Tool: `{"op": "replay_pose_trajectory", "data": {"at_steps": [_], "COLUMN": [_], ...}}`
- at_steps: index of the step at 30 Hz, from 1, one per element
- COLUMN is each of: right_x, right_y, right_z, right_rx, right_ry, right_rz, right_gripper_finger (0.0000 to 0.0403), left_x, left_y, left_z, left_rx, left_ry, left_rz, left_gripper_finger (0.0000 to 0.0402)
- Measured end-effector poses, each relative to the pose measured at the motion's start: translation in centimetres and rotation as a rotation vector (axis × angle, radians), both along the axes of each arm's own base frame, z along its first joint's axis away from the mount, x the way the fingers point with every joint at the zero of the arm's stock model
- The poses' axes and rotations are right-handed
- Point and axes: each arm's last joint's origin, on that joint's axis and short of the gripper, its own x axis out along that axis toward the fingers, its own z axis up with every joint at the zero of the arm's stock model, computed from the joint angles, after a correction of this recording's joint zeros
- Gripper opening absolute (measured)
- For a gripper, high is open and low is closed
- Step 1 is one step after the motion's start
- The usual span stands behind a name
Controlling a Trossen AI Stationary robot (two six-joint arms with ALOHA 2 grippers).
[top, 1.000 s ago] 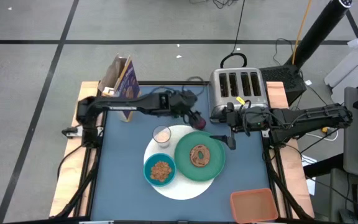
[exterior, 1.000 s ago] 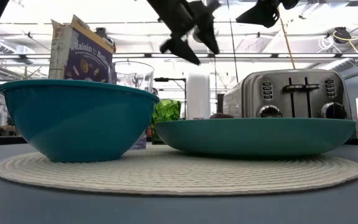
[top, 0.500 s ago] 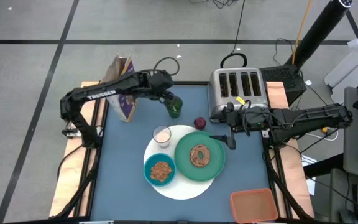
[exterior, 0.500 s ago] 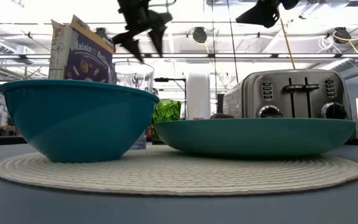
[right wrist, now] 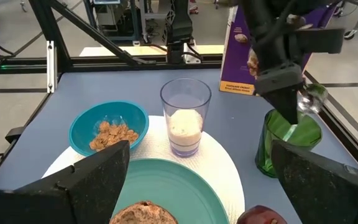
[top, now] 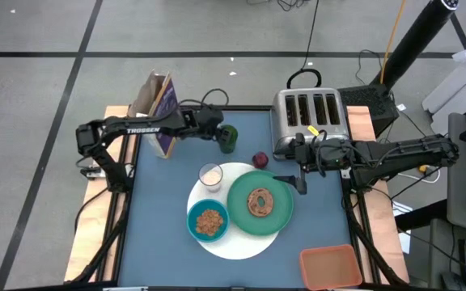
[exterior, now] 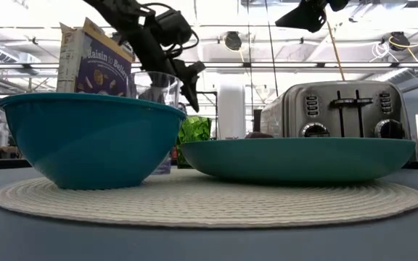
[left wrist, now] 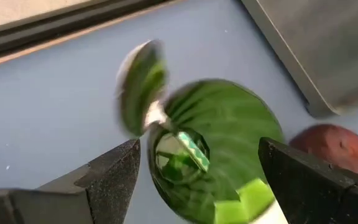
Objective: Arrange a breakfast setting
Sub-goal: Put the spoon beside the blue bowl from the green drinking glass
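From above, the left gripper (top: 221,134) hangs over the green cup (top: 229,139), which stands off the white mat (top: 275,233) on its far side, near the box (top: 162,107) and left of the red fruit (top: 260,159); open blue table lies around it. At table height, the toaster (exterior: 337,109) stands close behind the plate (exterior: 296,157). The left wrist view shows wide jaws straddling the cup, a spoon (left wrist: 143,91) inside; it looks stiff, light and slick, best gripped across its wall. The right gripper (top: 300,185) waits spread wide over the plate's rim.
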Motion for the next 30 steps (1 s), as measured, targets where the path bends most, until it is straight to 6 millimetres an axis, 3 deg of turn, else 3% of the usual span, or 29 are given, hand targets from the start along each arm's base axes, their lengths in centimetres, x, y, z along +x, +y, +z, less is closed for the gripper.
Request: {"op": "replay_pose_trajectory", "data": {"at_steps": [4, 30], "right_x": [0.0, 0.0], "right_y": [0.0, -0.01], "right_z": [0.0, 0.0], "right_rx": [0.0, -0.003], "right_ry": [0.0, 0.0], "right_rz": [0.0, 0.0], "right_gripper_finger": [0.038, 0.038], "left_x": [-0.1, 0.32], "left_y": [0.51, 0.97], "left_z": [-0.8, -0.12], "left_rx": [0.023, 0.14], "left_ry": [-0.038, -0.079], "left_rz": [0.008, 0.035], "left_gripper_finger": [0.0328, 0.0328]}}
